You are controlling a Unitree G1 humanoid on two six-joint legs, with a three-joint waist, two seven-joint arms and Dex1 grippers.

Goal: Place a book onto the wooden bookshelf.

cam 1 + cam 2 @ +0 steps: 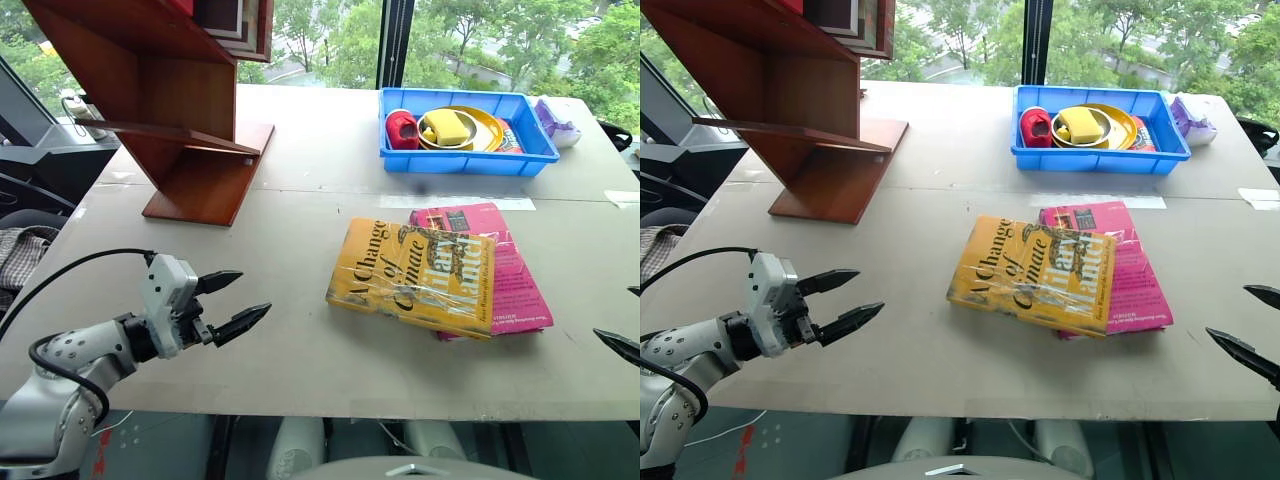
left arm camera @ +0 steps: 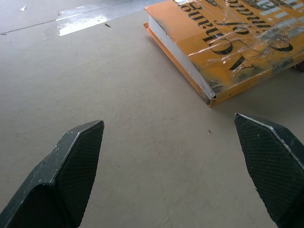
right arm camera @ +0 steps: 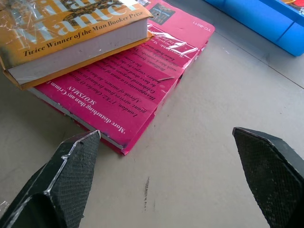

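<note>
The book (image 1: 412, 277) has a yellow-orange cover with black title lettering and pale blue author lettering; its page edges are off-white and its glossy wrap shows white glare streaks. The paperback beneath it (image 1: 505, 272) is magenta-pink with white print. The wooden bookshelf (image 1: 170, 95) is reddish-brown with a polished sheen. The worktop (image 1: 300, 200) is plain beige-grey. The tray (image 1: 467, 157) is bright blue; it contains a yellow dish (image 1: 480, 125), a yellow sponge-like block (image 1: 447, 125) and a red item (image 1: 401, 128). Both the left end effector (image 1: 232, 302) and the right end effector (image 1: 1252, 328) have black fingers; the fingers (image 2: 71, 166) show a fine cross-hatched texture. The left wrist housing (image 1: 165, 300) is light grey.
</note>
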